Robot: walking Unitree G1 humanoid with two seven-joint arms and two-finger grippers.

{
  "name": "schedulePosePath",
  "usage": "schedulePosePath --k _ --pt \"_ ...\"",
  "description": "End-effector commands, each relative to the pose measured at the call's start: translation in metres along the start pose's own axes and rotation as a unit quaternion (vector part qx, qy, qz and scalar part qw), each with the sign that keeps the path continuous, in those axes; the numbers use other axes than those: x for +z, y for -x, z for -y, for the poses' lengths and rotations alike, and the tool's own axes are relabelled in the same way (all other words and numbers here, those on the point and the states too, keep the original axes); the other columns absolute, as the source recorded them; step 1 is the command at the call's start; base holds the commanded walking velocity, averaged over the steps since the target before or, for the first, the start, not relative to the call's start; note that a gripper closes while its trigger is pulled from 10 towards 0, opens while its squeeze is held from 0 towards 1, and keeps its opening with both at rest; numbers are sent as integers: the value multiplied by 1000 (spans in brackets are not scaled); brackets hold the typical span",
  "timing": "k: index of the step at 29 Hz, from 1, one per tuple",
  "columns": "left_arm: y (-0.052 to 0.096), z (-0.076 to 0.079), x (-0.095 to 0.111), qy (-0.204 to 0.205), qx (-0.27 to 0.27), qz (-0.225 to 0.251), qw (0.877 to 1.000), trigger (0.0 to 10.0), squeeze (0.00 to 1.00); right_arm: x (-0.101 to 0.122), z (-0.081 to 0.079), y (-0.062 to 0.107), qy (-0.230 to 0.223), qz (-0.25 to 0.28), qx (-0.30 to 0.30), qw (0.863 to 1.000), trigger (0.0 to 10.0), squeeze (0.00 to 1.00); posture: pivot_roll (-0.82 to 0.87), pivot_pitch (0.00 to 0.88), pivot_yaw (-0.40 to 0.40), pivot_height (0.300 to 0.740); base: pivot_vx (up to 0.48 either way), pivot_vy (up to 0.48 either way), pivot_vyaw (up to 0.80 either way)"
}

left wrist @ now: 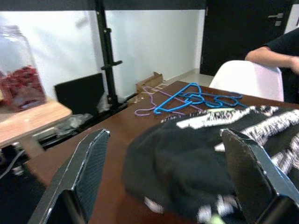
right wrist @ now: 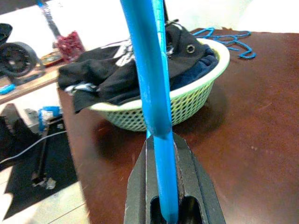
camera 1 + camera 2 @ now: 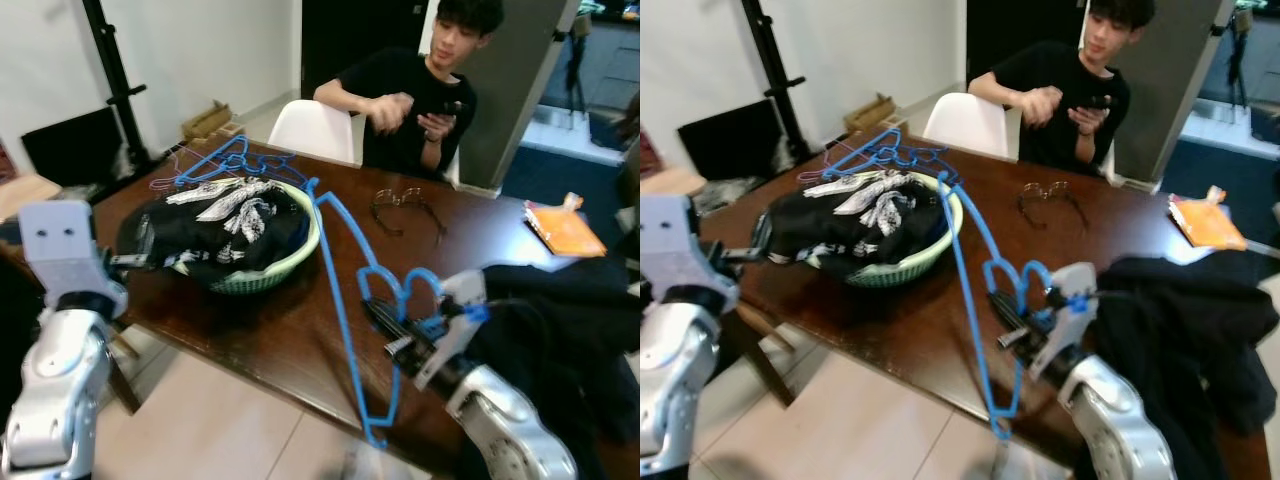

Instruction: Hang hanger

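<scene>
Leftmost, left gripper (image 1: 163,186) hovers at the table (image 3: 300,340) edge with its fingers spread wide, holding nothing, pointed at the black clothes (image 3: 215,235) heaped in the green laundry basket (image 3: 268,272). More blue hangers (image 3: 235,160) lie tangled on the table beyond the basket. Right of the basket, right gripper (image 3: 395,330) is clamped on the blue hanger (image 3: 340,290), which tilts across the table, one end by the basket rim and one past the near edge. Further right: glasses (image 3: 405,208), a black garment (image 3: 570,330), an orange packet (image 3: 562,228); a person (image 3: 420,85) sits opposite. Next step probably needs the pinch kept firm and the hanger lifted clear of the basket before swinging toward a rail.
</scene>
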State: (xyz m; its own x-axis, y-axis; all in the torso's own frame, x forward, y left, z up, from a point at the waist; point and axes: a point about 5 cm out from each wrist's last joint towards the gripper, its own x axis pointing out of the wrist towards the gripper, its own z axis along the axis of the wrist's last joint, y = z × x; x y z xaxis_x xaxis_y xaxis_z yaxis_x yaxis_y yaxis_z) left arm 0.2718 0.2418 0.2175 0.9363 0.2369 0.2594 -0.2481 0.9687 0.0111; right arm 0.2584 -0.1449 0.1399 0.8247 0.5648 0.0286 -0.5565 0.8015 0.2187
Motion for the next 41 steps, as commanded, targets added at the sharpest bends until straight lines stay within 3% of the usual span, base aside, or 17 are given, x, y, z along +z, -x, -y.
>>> schedulePosePath --k 1,3,14,21,23,26,29,34,41 --pt "-5 9 -5 7 -41 -18 999 10000 0 0 4 2 6 -4 -13 1000 10000 0 40 0 3 740 0 0 0" --pt "-9 16 -4 14 -74 -21 997 10000 0 0 4 2 4 -4 -15 1000 10000 0 37 0 5 740 0 0 0" --pt "-17 24 0 33 -114 -28 993 10000 0 -3 4 2 6 -17 -16 1000 10000 0 31 0 12 740 0 0 -218" --pt "-18 17 -13 -2 -72 -68 995 10000 0 -2 5 4 1 -11 -17 1000 10000 0 30 0 12 740 0 0 -63" --pt "-15 10 -23 -26 -36 -101 994 10000 0 -2 4 4 1 -11 -16 1000 10000 0 31 0 11 740 0 0 0" --pt "-14 8 -30 -28 -29 -120 992 10000 0 -2 4 4 1 -12 -16 1000 10000 0 31 0 10 740 0 0 0" --pt "-10 15 -43 -14 -67 -159 985 10000 0 -2 4 4 0 -13 -16 1000 10000 0 26 0 8 740 0 0 0" --pt "-11 28 -46 -2 -123 -167 978 10000 0 -2 5 5 6 -21 -17 1000 10000 0 15 0 12 740 0 0 -160" --pt "-15 34 -47 -12 -135 -167 976 10000 0 -1 6 6 5 -16 -21 1000 10000 0 9 1 10 740 0 0 -457"
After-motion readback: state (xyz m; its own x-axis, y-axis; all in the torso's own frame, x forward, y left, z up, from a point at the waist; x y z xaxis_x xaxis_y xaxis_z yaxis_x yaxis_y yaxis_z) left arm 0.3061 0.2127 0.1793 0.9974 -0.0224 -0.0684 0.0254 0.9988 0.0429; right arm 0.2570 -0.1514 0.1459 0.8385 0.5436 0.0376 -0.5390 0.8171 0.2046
